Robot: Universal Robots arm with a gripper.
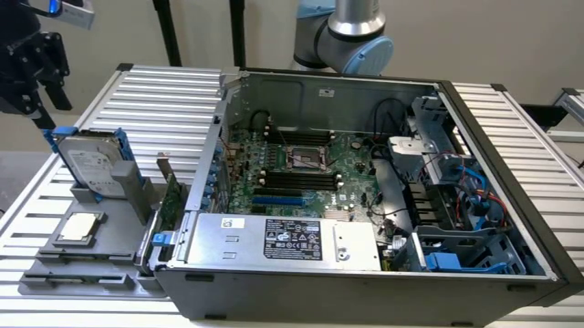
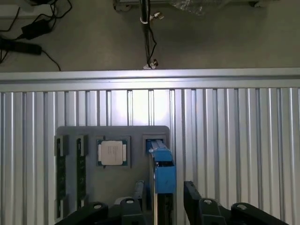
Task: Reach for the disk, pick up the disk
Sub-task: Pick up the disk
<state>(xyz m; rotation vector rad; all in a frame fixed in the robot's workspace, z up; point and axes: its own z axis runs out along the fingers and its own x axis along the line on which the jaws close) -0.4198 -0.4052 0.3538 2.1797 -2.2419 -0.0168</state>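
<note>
While the pincer hangs above the disk, jaws apart & gripping nothing, we see the drive standing on edge in a grey holder on the slatted worktop, beside the open PC case. Risk, as we judge it: an off-centre approach could strike the blue rail & tip the drive, or catch the CPU chip nearby.

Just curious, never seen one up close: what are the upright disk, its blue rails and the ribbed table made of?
The disk looks like bare metal: dull silver-grey with a slight sheen. Its blue rails are probably plastic: uniform matte colour. The table is likely aluminium: pale ribbed slats catching light.
</note>
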